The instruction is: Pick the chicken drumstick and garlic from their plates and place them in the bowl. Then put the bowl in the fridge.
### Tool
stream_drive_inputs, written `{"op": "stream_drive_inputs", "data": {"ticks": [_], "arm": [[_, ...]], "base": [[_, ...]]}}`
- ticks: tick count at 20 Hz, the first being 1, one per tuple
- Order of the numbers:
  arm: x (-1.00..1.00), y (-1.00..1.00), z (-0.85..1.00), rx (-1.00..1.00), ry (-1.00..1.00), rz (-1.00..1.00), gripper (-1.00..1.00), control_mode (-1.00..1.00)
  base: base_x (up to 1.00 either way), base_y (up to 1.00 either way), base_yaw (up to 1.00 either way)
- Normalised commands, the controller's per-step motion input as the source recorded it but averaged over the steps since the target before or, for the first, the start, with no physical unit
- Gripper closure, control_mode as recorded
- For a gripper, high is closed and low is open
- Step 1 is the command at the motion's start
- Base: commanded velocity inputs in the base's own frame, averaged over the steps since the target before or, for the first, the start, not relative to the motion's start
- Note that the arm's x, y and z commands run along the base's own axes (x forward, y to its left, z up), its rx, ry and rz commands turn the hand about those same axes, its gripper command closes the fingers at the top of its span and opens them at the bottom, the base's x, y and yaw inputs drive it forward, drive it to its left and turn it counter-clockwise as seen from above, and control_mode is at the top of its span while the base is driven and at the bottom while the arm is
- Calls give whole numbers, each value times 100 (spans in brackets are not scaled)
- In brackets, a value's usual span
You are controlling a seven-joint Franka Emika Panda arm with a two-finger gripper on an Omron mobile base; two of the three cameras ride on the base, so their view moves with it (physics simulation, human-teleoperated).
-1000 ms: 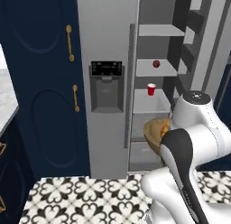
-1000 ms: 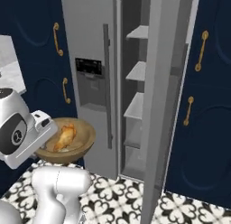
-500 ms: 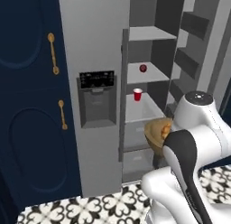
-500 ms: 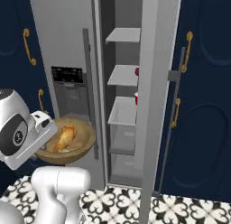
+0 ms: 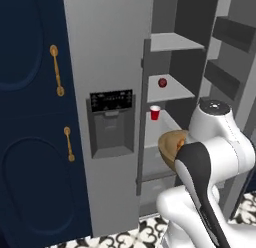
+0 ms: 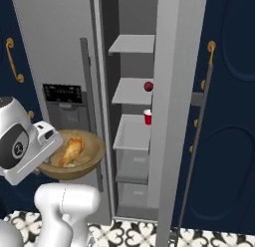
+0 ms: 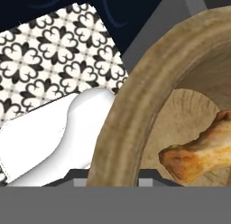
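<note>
Riding at the hand, the bowl sits in front of the open fridge, at 9 o'clock of its shelves. Thick light-brown wooden rim, deep. Chicken drumstick lies inside: golden-orange, lumpy, tapered. Fingers hidden under the rim; cannot tell their state. Red cup on a middle shelf.

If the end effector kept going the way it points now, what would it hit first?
Probably the bowl itself: the rim sits right at the fingertips, with the chicken drumstick just past it inside. Depth beyond is unclear.
</note>
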Motion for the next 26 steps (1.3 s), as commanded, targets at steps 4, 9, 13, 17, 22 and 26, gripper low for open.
{"op": "stream_drive_inputs", "data": {"ticks": [4,9,13,17,22,26], "arm": [[0,0,0,0,0,0,100,100],[0,0,0,0,0,0,100,100],[0,0,0,0,0,0,100,100],[0,0,0,0,0,0,100,100],[0,0,0,0,0,0,100,100],[0,0,0,0,0,0,100,100]], "base": [[22,-36,6],[23,-33,12],[50,-16,0],[55,-7,0],[30,-11,0],[3,-21,0]]}}
